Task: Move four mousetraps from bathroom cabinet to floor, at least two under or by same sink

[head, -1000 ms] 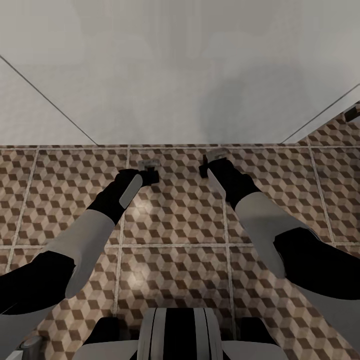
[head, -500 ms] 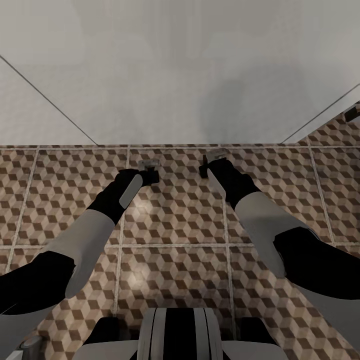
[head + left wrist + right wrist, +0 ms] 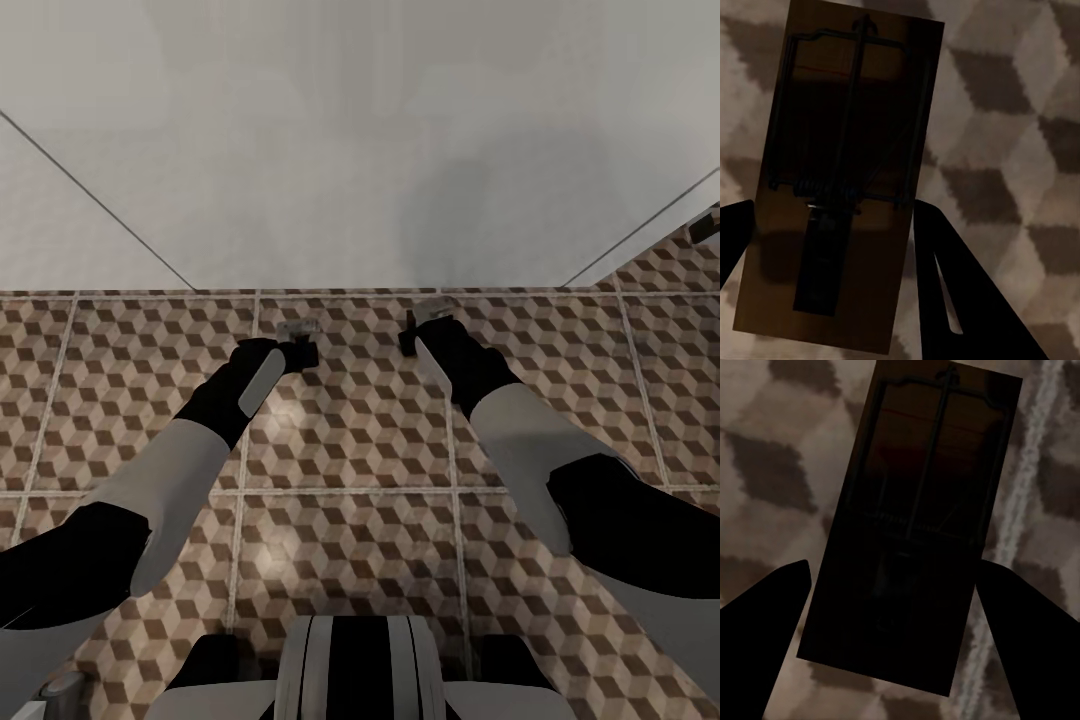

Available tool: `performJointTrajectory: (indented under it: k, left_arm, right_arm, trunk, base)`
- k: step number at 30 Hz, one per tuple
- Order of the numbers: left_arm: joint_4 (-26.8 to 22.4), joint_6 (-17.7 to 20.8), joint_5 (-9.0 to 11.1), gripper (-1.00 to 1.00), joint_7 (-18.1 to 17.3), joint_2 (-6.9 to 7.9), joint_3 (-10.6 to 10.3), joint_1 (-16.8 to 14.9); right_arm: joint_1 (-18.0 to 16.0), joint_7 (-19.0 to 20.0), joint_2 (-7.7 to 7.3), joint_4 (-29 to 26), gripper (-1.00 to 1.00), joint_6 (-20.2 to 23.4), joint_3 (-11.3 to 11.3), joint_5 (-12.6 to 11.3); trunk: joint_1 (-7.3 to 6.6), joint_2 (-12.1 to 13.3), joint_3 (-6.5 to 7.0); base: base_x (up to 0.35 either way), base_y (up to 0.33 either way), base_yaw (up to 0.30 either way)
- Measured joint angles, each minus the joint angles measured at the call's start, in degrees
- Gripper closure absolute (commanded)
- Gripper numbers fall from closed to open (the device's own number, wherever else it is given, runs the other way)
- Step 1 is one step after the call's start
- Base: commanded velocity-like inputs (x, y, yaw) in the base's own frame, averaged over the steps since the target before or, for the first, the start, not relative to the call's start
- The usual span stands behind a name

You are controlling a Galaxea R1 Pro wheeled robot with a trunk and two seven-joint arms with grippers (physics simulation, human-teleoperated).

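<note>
Both arms reach out low over the tiled bathroom floor (image 3: 350, 540). The left gripper (image 3: 300, 350) has its fingers wide apart on each side of a mousetrap (image 3: 840, 187). The right gripper (image 3: 412, 335) is spread the same way around another mousetrap (image 3: 911, 529). Both traps are held above the tiles. Best to lower each arm straight down, then open the fingers. Past them stands a big white sink (image 3: 360, 140).
</note>
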Motion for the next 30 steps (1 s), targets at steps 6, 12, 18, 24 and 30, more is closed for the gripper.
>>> performJointTrajectory:
  k: [6, 12, 18, 24, 30]
  left_arm:
    - [-0.2, 0.01, -0.02, 1.0, 0.11, 0.03, 0.04, 0.0]
    - [-0.32, 0.06, -0.08, 1.0, 0.26, 0.08, 0.08, 0.0]
    - [-0.31, 0.09, -0.09, 1.0, 0.28, 0.11, 0.08, 0.0]
    - [-0.32, 0.1, -0.09, 1.0, 0.28, 0.2, 0.09, 0.0]
    - [-0.31, 0.1, -0.08, 1.0, 0.28, 0.19, 0.09, 0.0]
  right_arm:
    - [0.0, 0.0, 0.12, -0.01, 1.0, 0.0, -0.06, -0.04]
    - [0.0, 0.0, 0.24, 0.0, 1.0, 0.0, 0.0, -0.1]
    - [0.0, 0.02, 0.73, 0.0, 1.0, 0.02, 0.07, -0.1]
    - [0.0, 0.03, 0.73, -0.07, 1.0, 0.04, 0.16, -0.08]
    - [0.0, 0.1, 0.73, -0.02, 1.0, 0.05, 0.16, -0.09]
  trunk:
    - [0.0, 0.0, 0.0]
    - [0.0, 0.0, 0.0]
    - [0.0, 0.0, 0.0]
    - [0.0, 0.0, 0.0]
    - [0.0, 0.0, 0.0]
  base:
    - [0.0, 0.0, 0.0]
    - [0.0, 0.0, 0.0]
    - [0.0, 0.0, 0.0]
    - [0.0, 0.0, 0.0]
    - [0.0, 0.0, 0.0]
